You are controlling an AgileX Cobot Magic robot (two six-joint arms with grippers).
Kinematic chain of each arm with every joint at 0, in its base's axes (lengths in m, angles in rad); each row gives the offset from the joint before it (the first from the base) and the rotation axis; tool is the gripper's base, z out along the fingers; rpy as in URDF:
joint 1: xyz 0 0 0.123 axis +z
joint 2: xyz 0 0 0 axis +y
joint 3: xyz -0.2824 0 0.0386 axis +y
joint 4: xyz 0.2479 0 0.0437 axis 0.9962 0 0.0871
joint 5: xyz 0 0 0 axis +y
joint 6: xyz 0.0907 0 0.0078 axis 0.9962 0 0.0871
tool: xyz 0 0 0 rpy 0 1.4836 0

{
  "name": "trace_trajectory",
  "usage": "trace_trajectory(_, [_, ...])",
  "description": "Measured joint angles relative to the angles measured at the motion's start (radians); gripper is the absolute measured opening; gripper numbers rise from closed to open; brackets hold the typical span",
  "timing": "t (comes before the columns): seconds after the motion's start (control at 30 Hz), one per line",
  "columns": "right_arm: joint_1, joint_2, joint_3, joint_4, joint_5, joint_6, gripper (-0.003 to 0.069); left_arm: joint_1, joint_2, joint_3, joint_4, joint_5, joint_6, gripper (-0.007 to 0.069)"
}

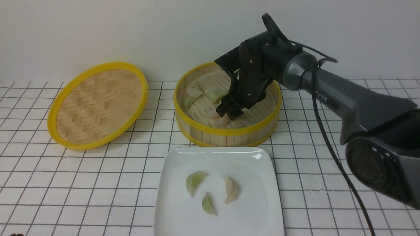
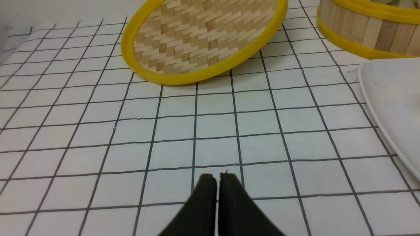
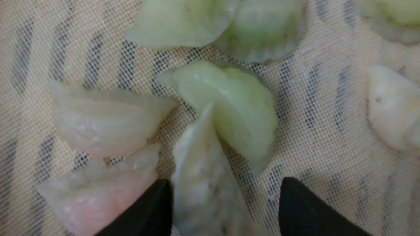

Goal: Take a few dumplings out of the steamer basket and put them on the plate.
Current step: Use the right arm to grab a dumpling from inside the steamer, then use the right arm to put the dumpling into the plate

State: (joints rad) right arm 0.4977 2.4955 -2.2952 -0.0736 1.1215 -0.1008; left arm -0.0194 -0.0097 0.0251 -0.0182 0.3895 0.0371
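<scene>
The steamer basket (image 1: 229,132) stands behind the white plate (image 1: 252,213). My right gripper (image 1: 229,114) is down inside the basket, open. In the right wrist view a cream-white dumpling (image 3: 203,183) lies between its fingertips (image 3: 154,209), one finger touching it, the other apart. A pale green dumpling (image 3: 236,111), a whitish one (image 3: 105,118) and a pinkish one (image 3: 101,193) lie around it on the mesh liner. Three dumplings lie on the plate: two green (image 1: 195,182) (image 1: 208,204) and one cream (image 1: 231,189). My left gripper (image 2: 217,178) is shut and empty above the table.
The shallow woven bamboo lid (image 1: 98,103) leans at the back left; it also shows in the left wrist view (image 2: 203,36). The table is a white tiled surface with a dark grid. A wall runs close behind the basket. The right arm's cable (image 1: 328,141) hangs over the table.
</scene>
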Motion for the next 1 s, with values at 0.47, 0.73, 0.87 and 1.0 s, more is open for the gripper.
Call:
trace_trajectory(0.47, [-0.001, -0.009, -0.135, 0.093, 0.120, 0.000, 0.0217, 0.000, 0.000, 0.000, 0.000, 0.000, 0.000, -0.0006])
trace_trajectory(0.73, [-0.001, -0.381, 0.254, 0.221, 0.119, 0.022, 0.0217, 0.000, 0.000, 0.000, 0.000, 0.000, 0.000, -0.0006])
trace_trajectory(0.87, [-0.001, -0.495, 0.517, 0.350, 0.123, 0.002, 0.0216, 0.000, 0.000, 0.000, 0.000, 0.000, 0.000, -0.0006])
trace_trajectory(1.0, [0.009, -0.492, 0.691, 0.389, 0.096, -0.022, 0.0216, 0.000, 0.000, 0.000, 0.000, 0.000, 0.000, -0.0006])
